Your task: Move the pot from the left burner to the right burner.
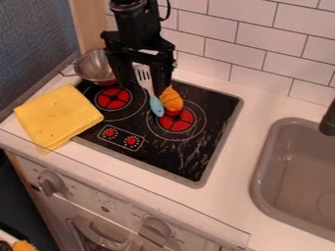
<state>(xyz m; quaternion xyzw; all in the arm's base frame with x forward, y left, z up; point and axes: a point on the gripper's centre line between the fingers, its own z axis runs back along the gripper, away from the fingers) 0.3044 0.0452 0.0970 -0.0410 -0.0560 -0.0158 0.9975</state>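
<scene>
Camera view: the black gripper (142, 84) is positioned over the rear part of the cooktop (210, 142), directed downward from the top edge. Its two fingers are set wide apart, and nothing is seen to be clamped between them. The metal pot (95, 67) is located at the rear left corner of the cooktop, behind the left burner (113, 98) and beside the gripper; the right burner (177, 120) is not occupied by it. Whether a surface other than the cooktop also supports the pot cannot be told.

A spatula (149, 88) with a pale slotted head and a blue handle is seen below the gripper, its head toward the wall (252, 61) and its handle end toward the right burner. An orange object (172, 100) is placed just beside the handle, at the rear edge of the right burner.

A yellow cloth (59, 116) is laid across the left edge of the cooktop and the white counter (252, 115). Two red control dials are marked at the front of the cooktop. A grey sink (298, 171) is set into the counter at the right, with a black faucet (328, 120) at its rim.
</scene>
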